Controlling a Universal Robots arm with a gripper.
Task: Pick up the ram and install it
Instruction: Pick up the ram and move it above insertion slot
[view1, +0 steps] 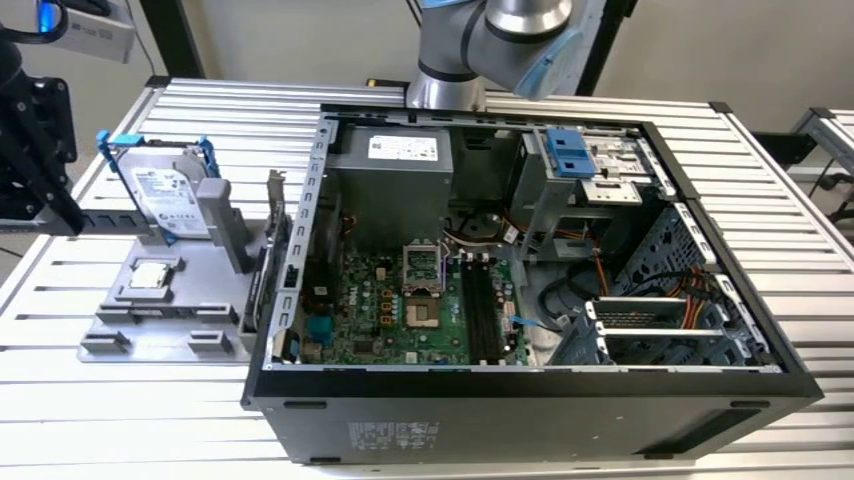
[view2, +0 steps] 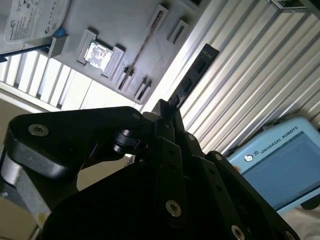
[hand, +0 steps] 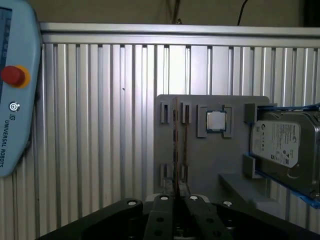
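Note:
The ram (hand: 175, 145) stands on edge as a thin brownish line in a slot of the grey holder (hand: 210, 160). It also shows slantwise across the holder (view2: 115, 30) as the ram (view2: 145, 45) in the second wrist view. My gripper (hand: 178, 199) is the black linkage in line with the ram's near end, and I cannot tell how far it is from the ram. From the gripper (view2: 170, 107) a dark slotted bar (view2: 195, 75) juts out over the table; what it is stays unclear. The open computer case (view1: 307, 250) shows dark memory slots (view1: 483, 310) on its green mainboard.
On the holder (view1: 160, 335) sit a silver hard drive in a blue frame (view1: 167, 200) and a small square processor chip (view1: 151, 275). My black gripper is at the exterior view's left. A light-blue teach pendant (hand: 15, 90) lies beside the slatted table (hand: 100, 125).

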